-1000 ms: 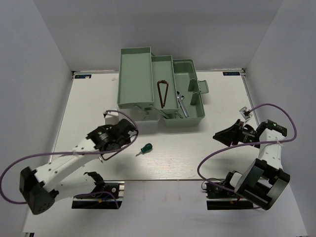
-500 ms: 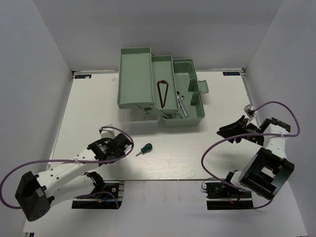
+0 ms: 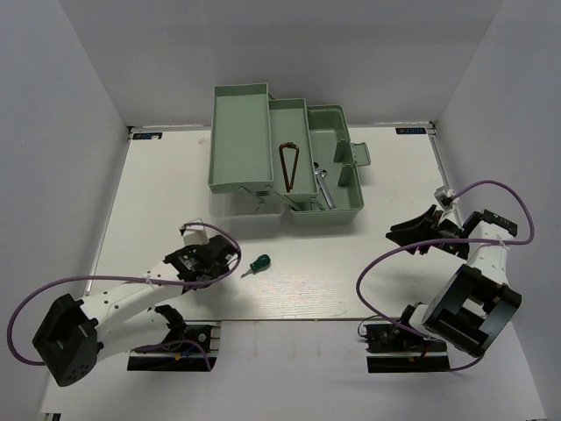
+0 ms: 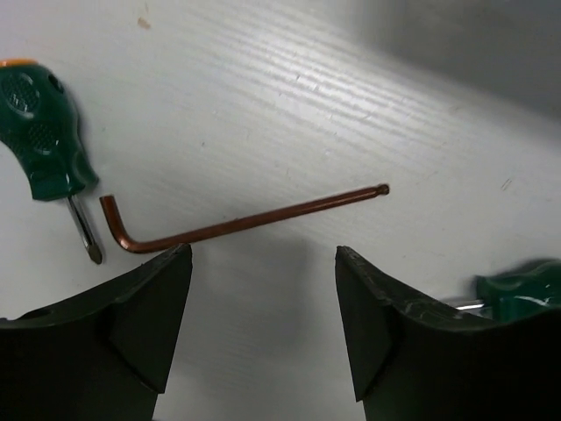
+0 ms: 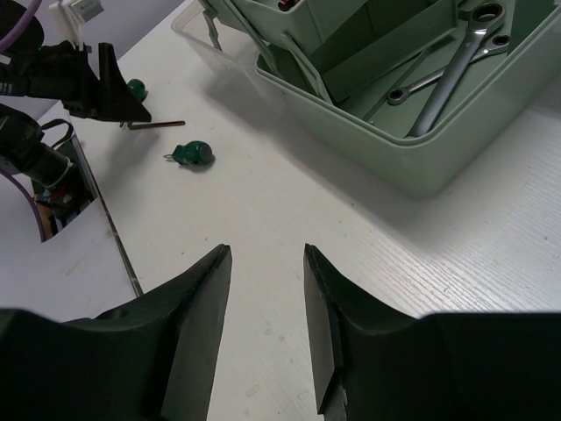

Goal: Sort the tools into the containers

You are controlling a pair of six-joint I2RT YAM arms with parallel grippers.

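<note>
nearest the arm bases, the left fingers (image 4: pixel 145 324) hang low over the bench (image 4: pixel 368 79), spread wide with nothing between them. a loose hex key (image 4: pixel 245 219), reddish-brown, lies flat on the bench just ahead of the gap, its short bend toward the left-hand finger. a first screwdriver (image 4: pixel 44 132) with a green handle lies just beside that bend, its tip almost at the key. a second screwdriver (image 4: pixel 521 289) shows only partly behind the other finger. so three tools are out on the bench, none of them gripped.

on the other side the right fingers (image 5: pixel 188 342) hover above bare bench, partly open and empty. they are well apart from the loose tools and closer to the toolbox (image 3: pixel 346 210).

further back, the mint-green toolbox stands with its trays fanned out. its bottom compartment (image 5: pixel 386 167) holds the silver wrenches (image 5: pixel 456 61), one long and one short, side by side. the middle tray (image 3: pixel 287 114) holds sorted hex keys (image 3: pixel 287 167); how many i cannot tell. the large tray (image 3: pixel 239 132) on the far left shows nothing inside.

as i judge it, the wrenches are done, the hex keys lack one, and the screwdrivers are not yet started. the left arm looks set to take the loose key.
</note>
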